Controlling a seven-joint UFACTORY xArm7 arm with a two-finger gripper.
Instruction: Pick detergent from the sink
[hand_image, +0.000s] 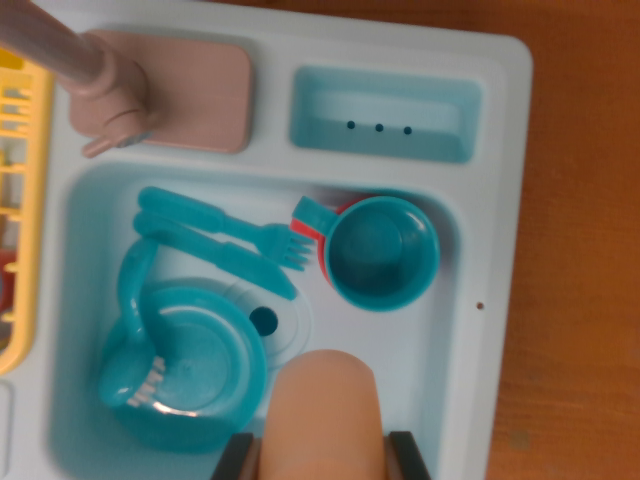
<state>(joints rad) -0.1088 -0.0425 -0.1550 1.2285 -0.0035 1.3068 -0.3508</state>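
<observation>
Wooden table (580, 250) carries one sink (440, 350) holding two cups (382, 252), fork (225, 232), knife (215, 252); tool (325, 455) grips one detergent bottle (325, 410).

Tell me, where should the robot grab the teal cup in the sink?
Probably by the rim of the teal cup, coming straight down: it stands upright with its mouth open, so one finger could go inside the wall. Its handle is crowded by the fork.

Orange-brown wood table (580, 250) is showing along the right side & far edge, grain running left-to-right, soft even light lying on it w/ no hard shadows.
</observation>
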